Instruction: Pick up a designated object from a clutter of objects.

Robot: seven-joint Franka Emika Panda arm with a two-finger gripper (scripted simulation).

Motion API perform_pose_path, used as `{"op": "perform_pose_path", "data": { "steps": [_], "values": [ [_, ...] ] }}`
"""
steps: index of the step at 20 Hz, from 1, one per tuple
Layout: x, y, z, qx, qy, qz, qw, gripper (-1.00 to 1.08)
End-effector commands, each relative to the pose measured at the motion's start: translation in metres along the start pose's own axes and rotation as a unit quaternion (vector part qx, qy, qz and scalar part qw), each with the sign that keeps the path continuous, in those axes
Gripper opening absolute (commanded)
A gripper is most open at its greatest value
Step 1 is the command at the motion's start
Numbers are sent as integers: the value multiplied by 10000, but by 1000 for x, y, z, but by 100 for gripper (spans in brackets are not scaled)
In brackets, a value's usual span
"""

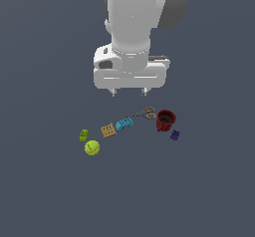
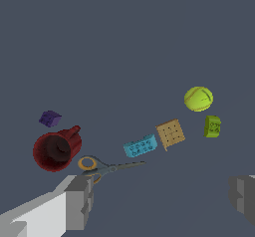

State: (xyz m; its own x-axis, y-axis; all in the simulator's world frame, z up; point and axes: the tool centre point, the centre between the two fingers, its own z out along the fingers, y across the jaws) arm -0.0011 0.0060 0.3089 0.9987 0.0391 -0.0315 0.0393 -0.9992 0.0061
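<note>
in the exterior view, we are seeing the gripper [image 1: 129, 92] hanging above the clutter, fingers apart and holding nothing. the green block [image 1: 84, 135] is lying just beside the ball [image 1: 92, 148], away from the waffle square [image 1: 108, 130].

in the wrist view, we are seeing the green block [image 2: 212, 126] just beside the ball [image 2: 198, 98], near the waffle square [image 2: 171, 133].

arm [image 1: 132, 17]: glossy white, rounded | end effector [image 1: 129, 92]: white body, grey fingers [image 2: 79, 201]

Lime-green block [image 2: 212, 126] with darker green marks, yellow-green ball [image 2: 198, 99], tan waffle-grid square [image 2: 170, 133], blue studded brick [image 2: 140, 146], dark red cup [image 2: 56, 150].
</note>
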Motion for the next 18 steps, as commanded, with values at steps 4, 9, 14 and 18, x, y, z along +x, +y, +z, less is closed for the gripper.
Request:
{"op": "perform_pose_path", "data": {
  "steps": [4,9,14,18],
  "values": [
    [1,0,-2,10,29,29,10000,100],
    [8,2,-10,54,151,150,9998,100],
    [8,2,-11,57,157,156,9997,100],
    [9,4,-8,60,157,158,9997,100]
  ]
}}
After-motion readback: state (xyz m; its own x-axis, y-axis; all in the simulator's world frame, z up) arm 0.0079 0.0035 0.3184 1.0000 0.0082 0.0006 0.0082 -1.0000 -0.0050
